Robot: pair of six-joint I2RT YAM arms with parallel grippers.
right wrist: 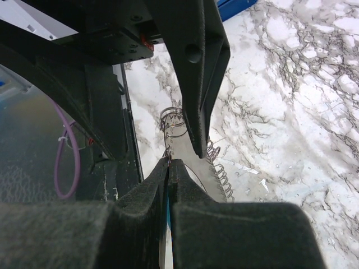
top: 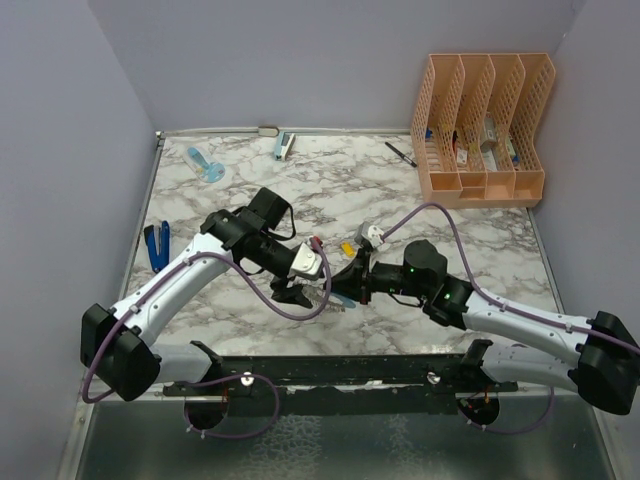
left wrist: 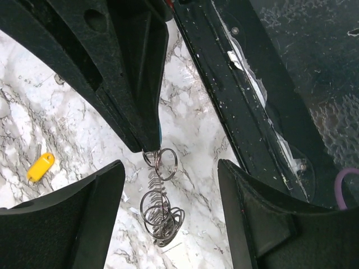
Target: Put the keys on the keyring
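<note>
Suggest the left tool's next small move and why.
Probably close the left tool on the keyring. Its jaws stand open, clear of the keyring between them, which the right tool holds pinched; the key lies loose on the marble table, apart from both.

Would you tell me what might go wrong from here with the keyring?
1. The keyring hangs from just the tips of the shut right pincer; the thin wire could slip out.
2. The open left pincer straddles it closely, so the two pincers might collide.
3. The yellow key lies apart, unheld; the dangling keyring may swing during threading.
</note>
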